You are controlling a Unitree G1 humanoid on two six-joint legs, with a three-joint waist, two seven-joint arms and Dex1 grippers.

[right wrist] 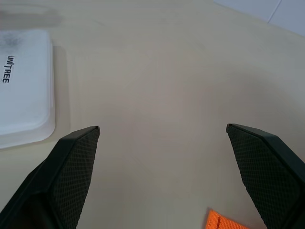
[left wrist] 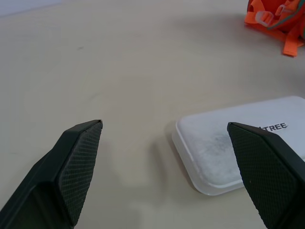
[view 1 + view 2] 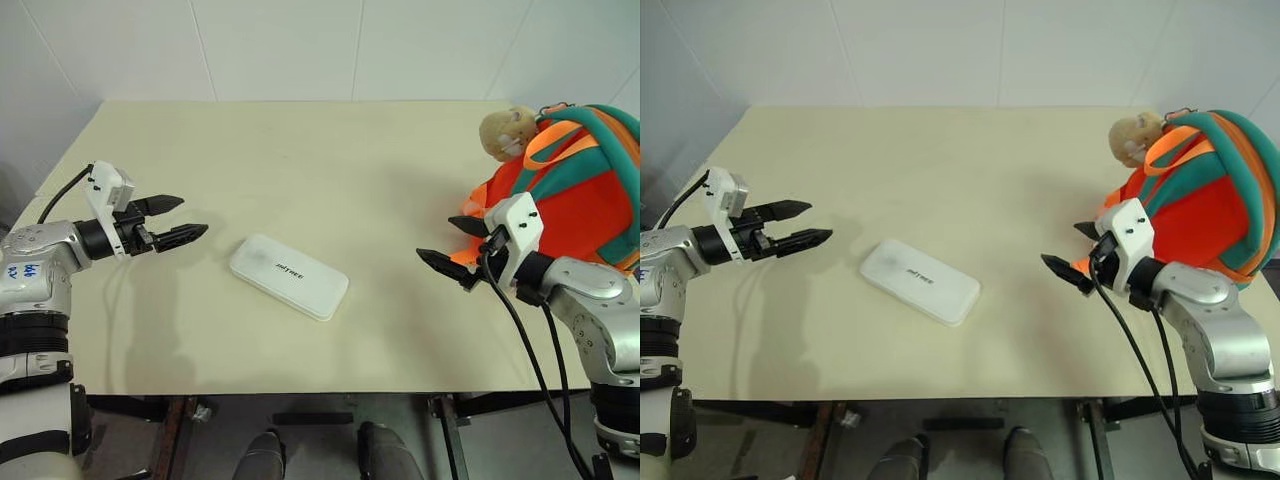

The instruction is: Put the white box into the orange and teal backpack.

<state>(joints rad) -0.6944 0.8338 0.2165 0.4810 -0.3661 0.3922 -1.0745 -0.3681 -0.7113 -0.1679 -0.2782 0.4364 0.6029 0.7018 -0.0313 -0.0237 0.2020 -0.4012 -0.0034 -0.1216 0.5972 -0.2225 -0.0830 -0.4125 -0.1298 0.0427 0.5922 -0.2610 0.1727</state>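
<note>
Nothing is done yet on this one: the white box (image 3: 289, 276) is lying flat on the beige desk (image 3: 300, 150), roughly in the middle and toward the near edge, turned at an angle, with its small dark lettering facing up. Nobody is touching it.

The left gripper (image 3: 172, 220) is hovering over the desk just to the box's left, pointing across at it, fingers (image 2: 78, 167) spread wide and holding nothing. In the left wrist view the near end of the box is sitting between those two open fingers but ahead of the tips, so they are not yet around it.

Over on the right, the right gripper (image 3: 452, 248) is hanging in front of the orange and teal backpack (image 3: 580, 190), fingers wide apart as well and empty, pointing back toward the box with a stretch of bare desk in between. The backpack is slumping at the desk's far right corner, teal straps over the top, the beige plush toy head (image 3: 508, 132) at its upper left. Whether its opening is unzipped and facing the robot I cannot tell from here.

So the whole job is looking like it is still ahead: closing on the box, lifting it, carrying it across to the right, and getting it in through the backpack's mouth
</note>
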